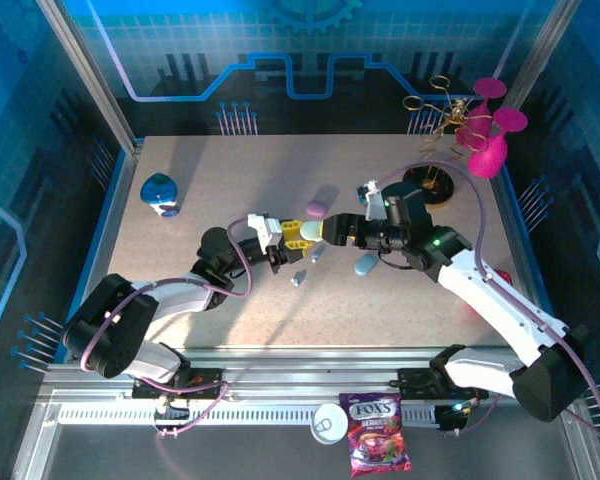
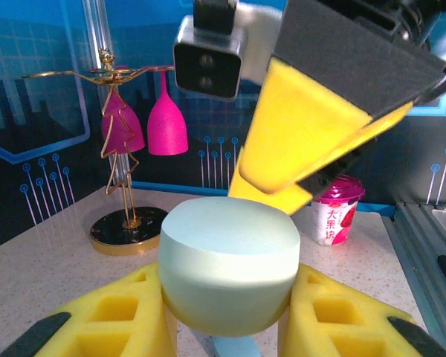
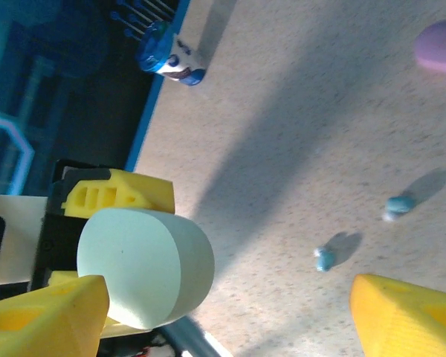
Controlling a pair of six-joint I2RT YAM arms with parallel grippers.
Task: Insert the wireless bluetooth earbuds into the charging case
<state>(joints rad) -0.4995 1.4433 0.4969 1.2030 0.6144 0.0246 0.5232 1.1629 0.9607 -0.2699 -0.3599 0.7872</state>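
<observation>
My left gripper (image 1: 298, 234) is shut on a pale teal charging case (image 1: 311, 231), which stands between its yellow fingers (image 2: 104, 320) in the left wrist view (image 2: 228, 268). My right gripper (image 1: 334, 231) faces it from the right and is open. One of its yellow fingers (image 3: 44, 316) lies against the case (image 3: 145, 268); the other finger (image 3: 409, 316) is far to the side. Two tiny blue earbuds (image 3: 324, 259) (image 3: 398, 206) lie loose on the table, seen from above as earbuds (image 1: 297, 278) (image 1: 317, 255). Whether the case is open I cannot tell.
A purple case (image 1: 316, 209) lies behind the grippers and a blue case (image 1: 366, 265) in front of them. A blue-and-white bottle (image 1: 160, 193) stands at the far left. A gold stand with pink glasses (image 1: 450, 130) is at the back right. A pink yoghurt cup (image 2: 336, 212) stands at the right.
</observation>
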